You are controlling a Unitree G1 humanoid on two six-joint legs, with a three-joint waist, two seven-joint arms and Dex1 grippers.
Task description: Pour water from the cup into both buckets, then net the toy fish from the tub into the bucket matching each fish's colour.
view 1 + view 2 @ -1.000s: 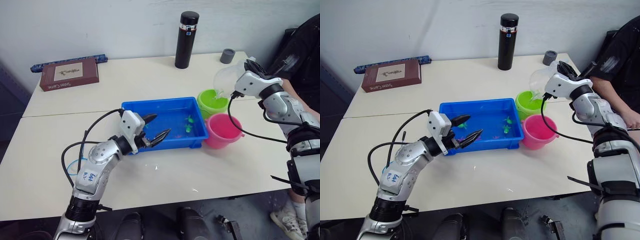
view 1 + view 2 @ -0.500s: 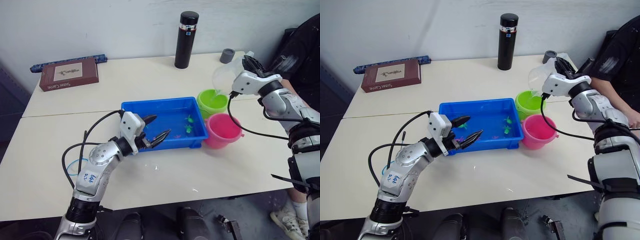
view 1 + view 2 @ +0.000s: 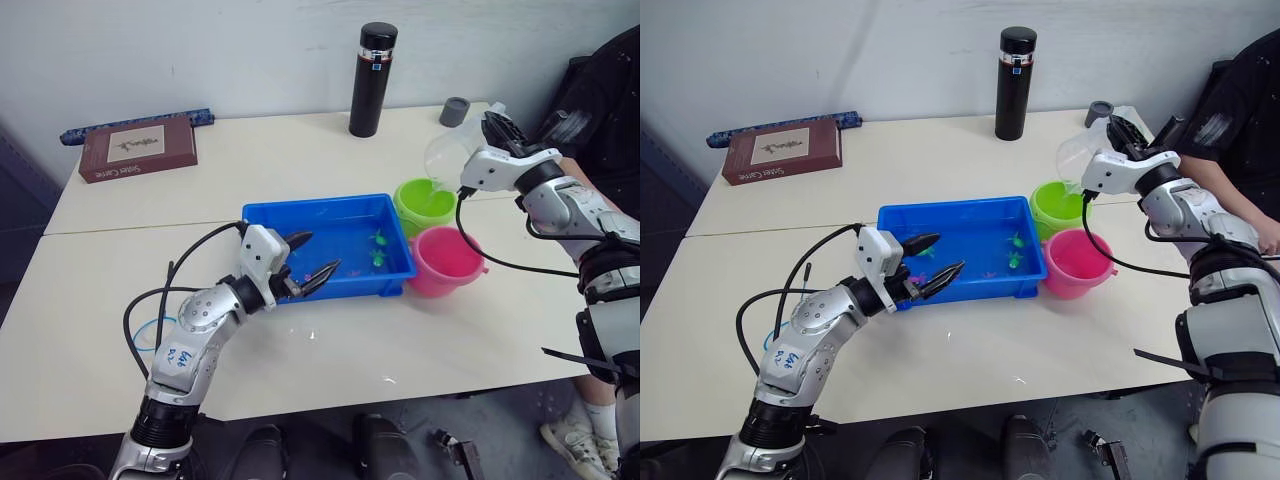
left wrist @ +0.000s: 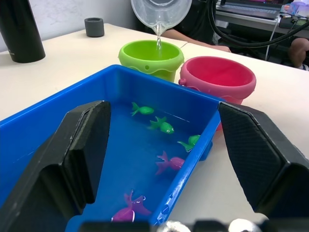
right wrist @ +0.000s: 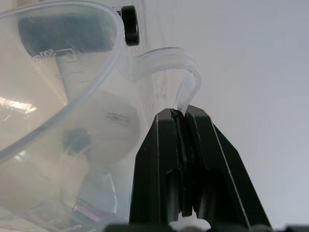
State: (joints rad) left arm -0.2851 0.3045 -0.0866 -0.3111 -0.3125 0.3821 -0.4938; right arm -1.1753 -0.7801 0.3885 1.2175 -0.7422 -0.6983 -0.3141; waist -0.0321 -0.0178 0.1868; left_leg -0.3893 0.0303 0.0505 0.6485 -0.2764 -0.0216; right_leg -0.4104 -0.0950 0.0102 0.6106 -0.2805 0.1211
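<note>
Over the last second the cup (image 3: pixel 455 152) has risen a little and swung back toward the grey cup (image 3: pixel 455 111), yet it is still tipped over the green bucket (image 3: pixel 424 201), and the left wrist view shows a thin stream (image 4: pixel 158 40) falling from its spout into that bucket; so the second pour is under way, probably near its end, and the pink bucket (image 3: pixel 444 262) has already had its water; the right gripper (image 5: pixel 182 125) has its fingers pinched together on the cup's handle, with the forearm reaching in from the table's right edge, wrist rolled so the spout points down and left; a person in a dark sleeve (image 3: pixel 600 90) sits just behind that arm; the left gripper (image 3: pixel 312 254) has barely moved; it hovers with jaws spread wide and empty over the near left corner of the tub (image 3: pixel 262 214), elbow bent low above the table (image 3: pixel 250 160); the tub sits mid-table, just left of both buckets, and holds green fish (image 4: pixel 162 125) and pink fish (image 4: pixel 170 162) toward its right end; none has been netted yet.
</note>
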